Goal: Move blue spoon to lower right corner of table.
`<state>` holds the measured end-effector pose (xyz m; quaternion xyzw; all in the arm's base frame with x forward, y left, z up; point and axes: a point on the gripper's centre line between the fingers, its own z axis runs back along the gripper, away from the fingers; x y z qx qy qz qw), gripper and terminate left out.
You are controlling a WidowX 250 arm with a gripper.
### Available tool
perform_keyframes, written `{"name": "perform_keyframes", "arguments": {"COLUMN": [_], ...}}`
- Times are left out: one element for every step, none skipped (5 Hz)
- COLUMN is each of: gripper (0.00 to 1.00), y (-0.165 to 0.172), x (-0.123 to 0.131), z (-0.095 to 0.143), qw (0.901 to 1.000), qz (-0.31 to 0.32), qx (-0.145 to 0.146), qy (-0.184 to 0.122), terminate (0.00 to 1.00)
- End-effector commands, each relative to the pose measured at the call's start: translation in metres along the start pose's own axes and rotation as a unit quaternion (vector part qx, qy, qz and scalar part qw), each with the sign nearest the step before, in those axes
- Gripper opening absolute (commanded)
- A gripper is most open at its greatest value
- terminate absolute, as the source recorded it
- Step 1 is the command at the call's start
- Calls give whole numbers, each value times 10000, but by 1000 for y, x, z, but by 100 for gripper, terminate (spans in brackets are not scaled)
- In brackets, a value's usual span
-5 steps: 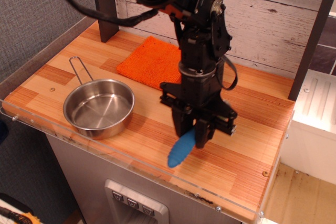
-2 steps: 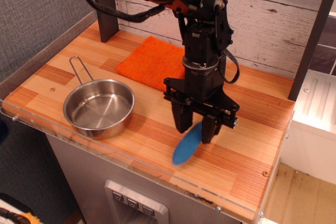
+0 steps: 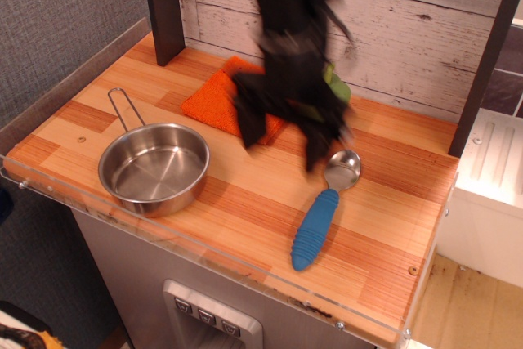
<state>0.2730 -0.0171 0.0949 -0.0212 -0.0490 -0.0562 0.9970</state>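
Gripper (image 3: pixel 282 132): blurred, jaws apart, holding nothing | blue spoon (image 3: pixel 321 212): flat on table (image 3: pixel 245 210), front right

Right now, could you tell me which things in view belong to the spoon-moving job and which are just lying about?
Part of the job:
- blue-handled silver-bowled spoon
- wooden plank table
- black claw, blurred

Lying about:
- round steel pan
- orange cloth
- green object behind the arm
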Motion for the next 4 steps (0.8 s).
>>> {"name": "perform_keyframes", "arguments": {"gripper": [100,100,100,100], "y": [65,75,75,75], "x": [1,3,3,3], "z": [40,36,36,36], "qw": [9992,9998,9998,9998], "qz": [278,123,123,123], "qx": [232,160,160,160], "qy": [-184,-5,-5,-5], "terminate": [0,0,0,100]}}
